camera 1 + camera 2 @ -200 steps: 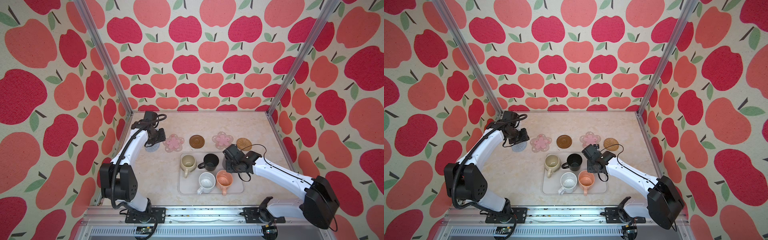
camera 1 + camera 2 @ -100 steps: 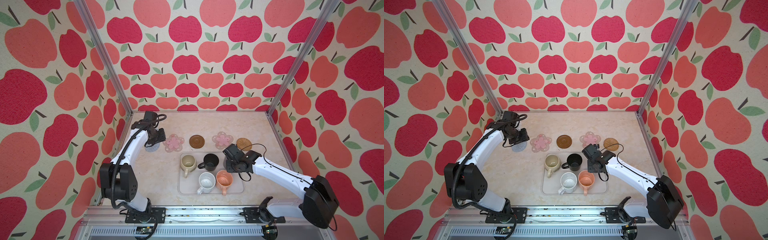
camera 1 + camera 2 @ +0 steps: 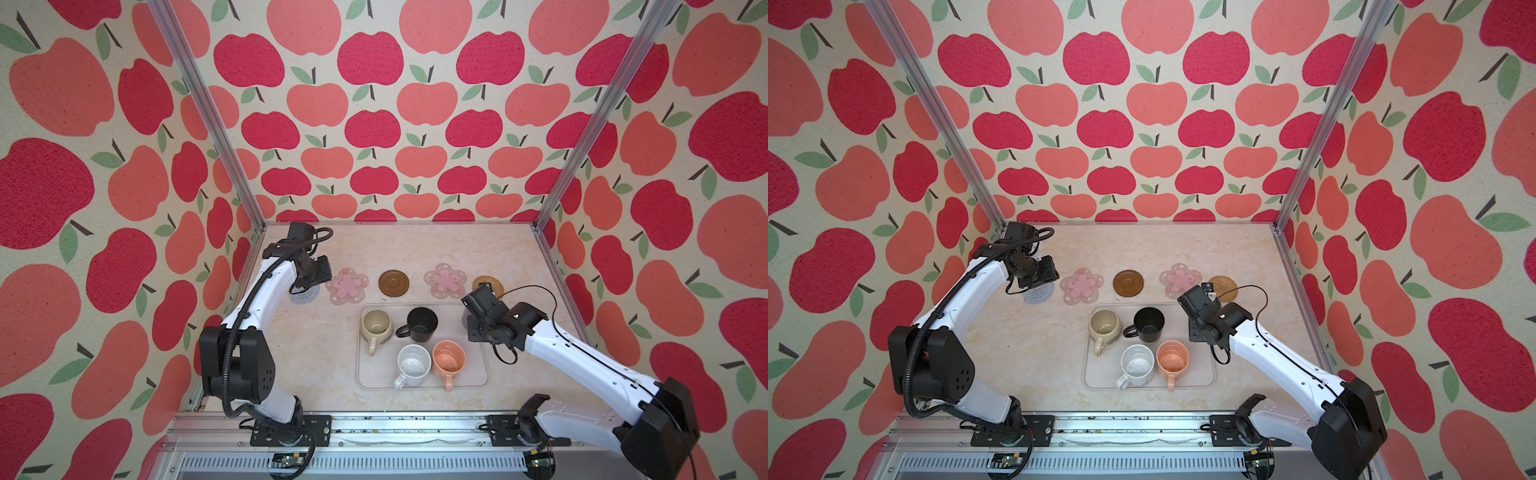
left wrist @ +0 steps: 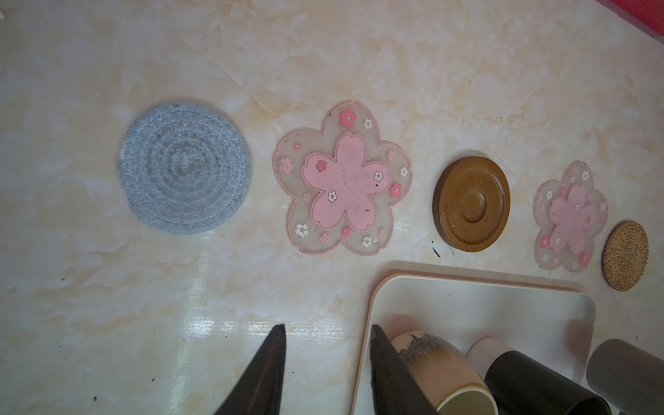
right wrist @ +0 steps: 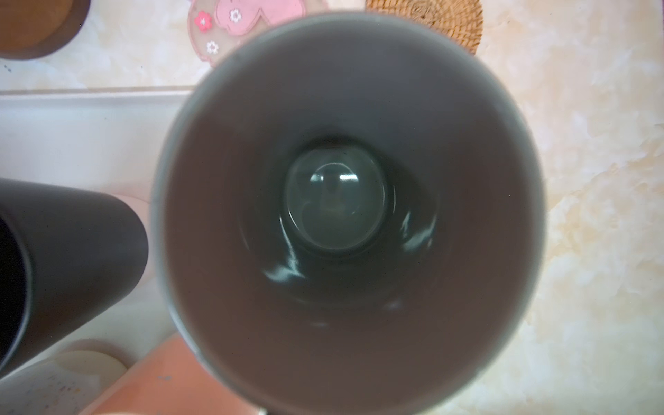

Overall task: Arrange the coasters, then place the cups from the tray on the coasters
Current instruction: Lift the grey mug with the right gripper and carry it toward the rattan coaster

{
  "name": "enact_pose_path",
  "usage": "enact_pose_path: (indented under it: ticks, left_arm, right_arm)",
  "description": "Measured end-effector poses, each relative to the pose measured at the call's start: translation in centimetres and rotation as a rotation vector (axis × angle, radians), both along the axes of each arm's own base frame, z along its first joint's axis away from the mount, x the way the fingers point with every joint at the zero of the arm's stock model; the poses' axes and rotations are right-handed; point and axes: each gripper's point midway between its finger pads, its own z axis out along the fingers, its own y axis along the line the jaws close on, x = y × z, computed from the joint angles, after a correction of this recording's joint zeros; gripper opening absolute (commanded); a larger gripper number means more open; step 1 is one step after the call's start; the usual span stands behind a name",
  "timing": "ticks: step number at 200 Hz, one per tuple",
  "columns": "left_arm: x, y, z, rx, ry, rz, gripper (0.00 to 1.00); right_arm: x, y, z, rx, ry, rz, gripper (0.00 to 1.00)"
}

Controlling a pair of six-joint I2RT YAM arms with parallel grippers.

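Note:
Five coasters lie in a row behind the tray (image 3: 473, 374): grey round (image 4: 185, 169), pink flower (image 4: 341, 179), brown wooden (image 4: 470, 203), pink flower (image 4: 571, 215), rattan (image 4: 625, 255). Cream (image 3: 376, 326), black (image 3: 422, 324), white (image 3: 413, 365) and peach (image 3: 449, 361) cups stand on the tray. My left gripper (image 4: 327, 327) hangs open and empty above the grey coaster (image 3: 305, 296). My right gripper (image 3: 478, 320) holds the tall grey cup (image 5: 345, 215) and is lifting it from the tray's far right corner. Its fingers are hidden.
Apple-patterned walls with metal corner posts close in the marble tabletop on three sides. The right arm's wrist covers part of the rattan coaster (image 3: 492, 284) in both top views. The tray's near right part is bare.

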Motion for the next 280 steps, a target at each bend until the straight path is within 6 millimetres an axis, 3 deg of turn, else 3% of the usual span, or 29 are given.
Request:
enact_pose_path:
  ticks: [59,113,167,214,280]
  left_arm:
    - [0.0,0.0,-0.1,-0.001,0.002,0.003,0.41]
    - [0.3,0.0,-1.3,0.005,0.035,0.004,0.41]
    - [2.4,-0.1,-1.2,0.009,0.028,0.006,0.41]
    - [3.9,-0.3,-1.0,0.008,0.021,0.006,0.40]
    - [4.8,-0.5,-1.8,0.004,0.039,0.007,0.40]
  right_arm:
    - [2.3,-3.5,1.3,-0.008,-0.058,-0.066,0.00]
    - [5.6,-5.3,1.6,-0.021,-0.118,-0.079,0.00]
    - [9.4,-7.4,1.7,-0.008,-0.181,-0.108,0.00]
    - [11.7,-7.2,0.6,-0.001,-0.192,-0.050,0.00]
    - [12.9,-6.3,-1.5,0.010,-0.150,0.046,0.00]
